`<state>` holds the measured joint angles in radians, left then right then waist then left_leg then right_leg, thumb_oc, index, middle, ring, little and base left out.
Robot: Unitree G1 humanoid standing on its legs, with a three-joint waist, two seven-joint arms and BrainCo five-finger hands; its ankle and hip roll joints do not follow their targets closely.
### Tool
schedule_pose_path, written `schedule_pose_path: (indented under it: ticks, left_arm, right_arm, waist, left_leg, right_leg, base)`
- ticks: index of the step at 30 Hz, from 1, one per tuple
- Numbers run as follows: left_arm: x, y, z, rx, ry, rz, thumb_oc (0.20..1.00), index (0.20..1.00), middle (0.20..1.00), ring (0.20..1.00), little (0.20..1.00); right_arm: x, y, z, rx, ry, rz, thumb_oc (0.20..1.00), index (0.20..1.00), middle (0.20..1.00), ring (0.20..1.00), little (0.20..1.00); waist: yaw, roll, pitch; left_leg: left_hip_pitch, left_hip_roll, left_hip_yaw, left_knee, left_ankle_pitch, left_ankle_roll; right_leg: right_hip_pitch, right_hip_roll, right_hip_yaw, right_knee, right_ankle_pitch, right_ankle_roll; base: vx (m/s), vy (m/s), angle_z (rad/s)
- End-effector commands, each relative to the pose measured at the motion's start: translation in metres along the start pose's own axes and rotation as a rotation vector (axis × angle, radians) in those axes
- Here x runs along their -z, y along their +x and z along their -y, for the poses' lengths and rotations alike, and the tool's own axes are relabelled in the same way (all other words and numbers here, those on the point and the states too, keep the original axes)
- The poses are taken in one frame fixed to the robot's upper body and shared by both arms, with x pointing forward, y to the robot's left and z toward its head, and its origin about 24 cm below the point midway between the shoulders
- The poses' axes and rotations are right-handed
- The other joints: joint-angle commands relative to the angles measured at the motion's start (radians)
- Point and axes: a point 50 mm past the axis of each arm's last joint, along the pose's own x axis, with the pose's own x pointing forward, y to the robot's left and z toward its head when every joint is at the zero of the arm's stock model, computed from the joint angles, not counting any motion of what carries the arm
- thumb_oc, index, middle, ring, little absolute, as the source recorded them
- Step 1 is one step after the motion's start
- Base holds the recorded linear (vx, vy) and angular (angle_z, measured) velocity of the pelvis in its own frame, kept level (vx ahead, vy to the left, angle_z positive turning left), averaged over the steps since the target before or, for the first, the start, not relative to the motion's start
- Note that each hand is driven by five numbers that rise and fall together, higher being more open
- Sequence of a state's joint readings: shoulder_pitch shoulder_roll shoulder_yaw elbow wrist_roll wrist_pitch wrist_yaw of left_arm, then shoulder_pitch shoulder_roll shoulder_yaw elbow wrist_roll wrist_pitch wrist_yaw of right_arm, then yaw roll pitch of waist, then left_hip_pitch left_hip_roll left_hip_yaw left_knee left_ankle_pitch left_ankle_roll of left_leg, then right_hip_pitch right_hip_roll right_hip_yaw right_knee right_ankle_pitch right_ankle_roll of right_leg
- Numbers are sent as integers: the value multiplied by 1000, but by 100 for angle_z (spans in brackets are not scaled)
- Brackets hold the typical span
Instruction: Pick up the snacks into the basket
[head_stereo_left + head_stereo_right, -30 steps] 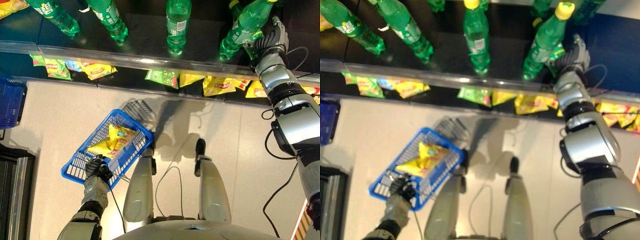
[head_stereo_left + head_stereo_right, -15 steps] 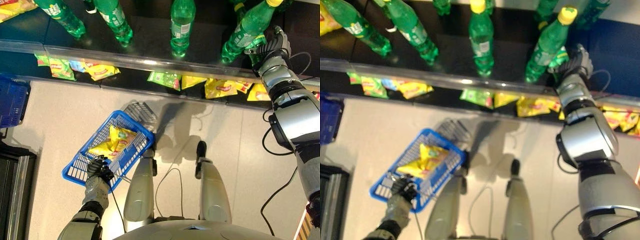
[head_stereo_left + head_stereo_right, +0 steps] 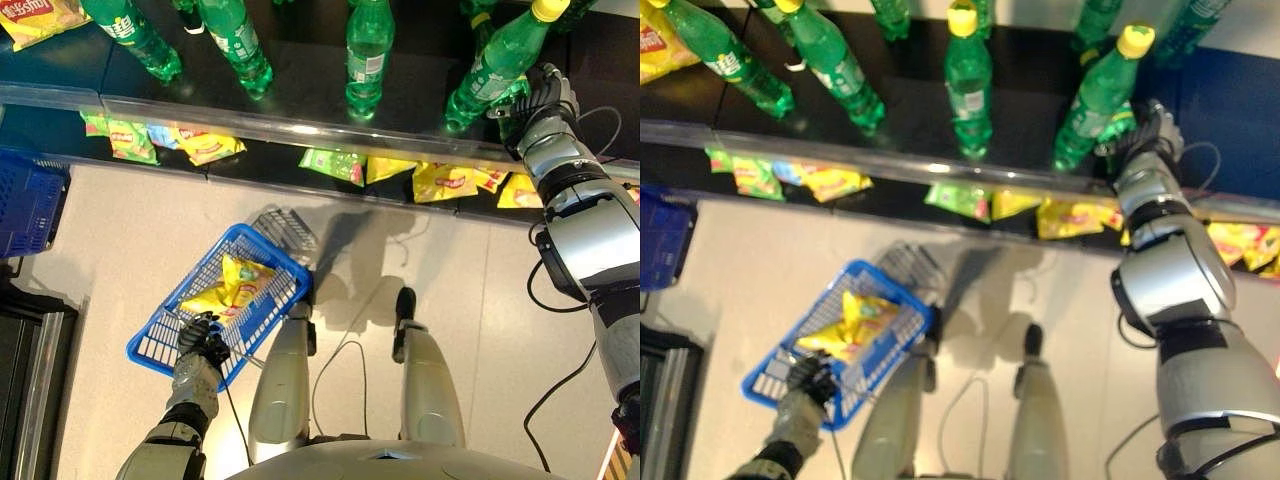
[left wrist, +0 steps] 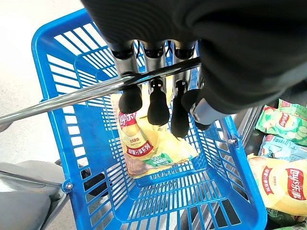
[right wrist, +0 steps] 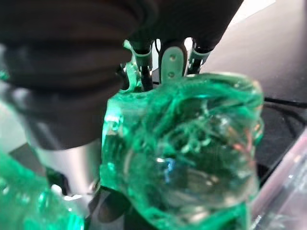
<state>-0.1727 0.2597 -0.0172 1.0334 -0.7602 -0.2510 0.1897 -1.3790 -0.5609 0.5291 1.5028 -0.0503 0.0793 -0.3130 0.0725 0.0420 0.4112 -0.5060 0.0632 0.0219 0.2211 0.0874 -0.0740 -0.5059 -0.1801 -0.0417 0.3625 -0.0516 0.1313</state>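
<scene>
The left hand (image 3: pixel 203 338) curls its fingers (image 4: pixel 158 106) round the basket (image 3: pixel 170 335) handle, low left. Yellow snacks (image 4: pixel 148 148) lie inside, under the fingers. The right hand (image 3: pixel 540 96), upper right, grips a bottle (image 5: pixel 187 148).

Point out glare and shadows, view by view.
Left eye view: bright glare along the shelf rail, and the basket throws a grid shadow on the floor. Right wrist view: highlights glint off the bottle.
</scene>
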Motion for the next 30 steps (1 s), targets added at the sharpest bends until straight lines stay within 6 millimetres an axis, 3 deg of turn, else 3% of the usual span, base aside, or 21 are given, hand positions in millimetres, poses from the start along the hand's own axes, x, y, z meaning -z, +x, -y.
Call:
schedule_pose_path:
  ticks: [1,7,9,10,11,15,30]
  left_arm:
    - [-3,0,-30,-69,70,6,200,200,200,200,200]
    - [-3,1,-32,-76,67,2,200,200,200,200,200]
    - [-4,1,-32,-74,66,3,200,200,200,200,200]
    - [-3,1,-32,-73,66,3,200,200,200,200,200]
    - [-3,1,-32,-73,66,3,200,200,200,200,200]
    - [-2,1,-30,-62,66,-4,200,200,200,200,200]
    - [-1,1,-28,-50,70,-12,200,200,200,200,200]
  right_arm:
    - [-9,1,4,-3,-61,24,1000,1000,1000,1000,1000]
    - [-24,0,4,-19,-58,90,1000,1000,1000,1000,1000]
    - [-25,0,4,-24,-90,91,520,520,520,520,520]
    - [-24,0,4,-24,-98,90,407,407,407,407,407]
    - [-24,0,4,-24,-98,90,200,200,200,200,200]
    - [-17,-1,-1,-48,-173,65,200,200,200,200,200]
    - [4,0,-1,-72,-190,-1,200,200,200,200,200]
  waist:
    - [17,-16,27]
    - [14,-23,31]
    - [15,-24,32]
    - [15,-24,32]
    - [15,-24,32]
    - [17,-22,34]
    - [22,-16,38]
  left_leg:
    - [3,-63,-18,41,-64,46]
    - [5,-65,-21,37,-62,46]
    - [1,-64,-21,40,-61,46]
    - [2,-65,-21,40,-61,46]
    - [2,-65,-21,40,-61,46]
    - [-1,-66,-21,43,-61,46]
    - [-6,-69,-26,44,-61,47]
  right_leg:
    - [13,24,-25,-96,129,-24]
    - [12,26,-23,-99,130,-24]
    - [10,25,-25,-98,131,-24]
    - [11,25,-25,-99,131,-24]
    - [11,25,-25,-99,131,-24]
    - [12,23,-27,-95,130,-24]
    - [8,23,-33,-88,125,-26]
  base:
    - [0,0,0]
    - [0,0,0]
    - [0,0,0]
    - [0,0,0]
    - [0,0,0]
    - [0,0,0]
    - [0,-1,0]
